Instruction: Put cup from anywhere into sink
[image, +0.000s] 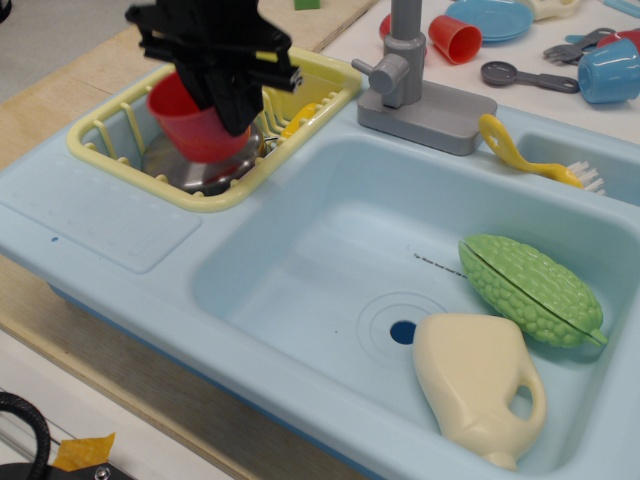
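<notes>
The red cup (190, 125) is held by my black gripper (215, 95), which is shut on its rim. The cup hangs tilted just above the yellow dish rack (120, 150), over a metal bowl (205, 172) that lies in the rack. The light blue sink (300, 260) lies to the right and nearer the camera, with a round drain hole (403, 332) and a grey faucet (405, 70) at its back edge. The gripper's fingertips are partly hidden by the cup.
In the sink lie a green bumpy vegetable (530, 288) and a cream jug (480, 385), both at the right. A yellow brush (530, 155) rests on the sink's back rim. A smaller red cup (455, 38), a blue plate (490, 18), a blue cup (608, 70) and a grey spoon (525, 75) sit behind.
</notes>
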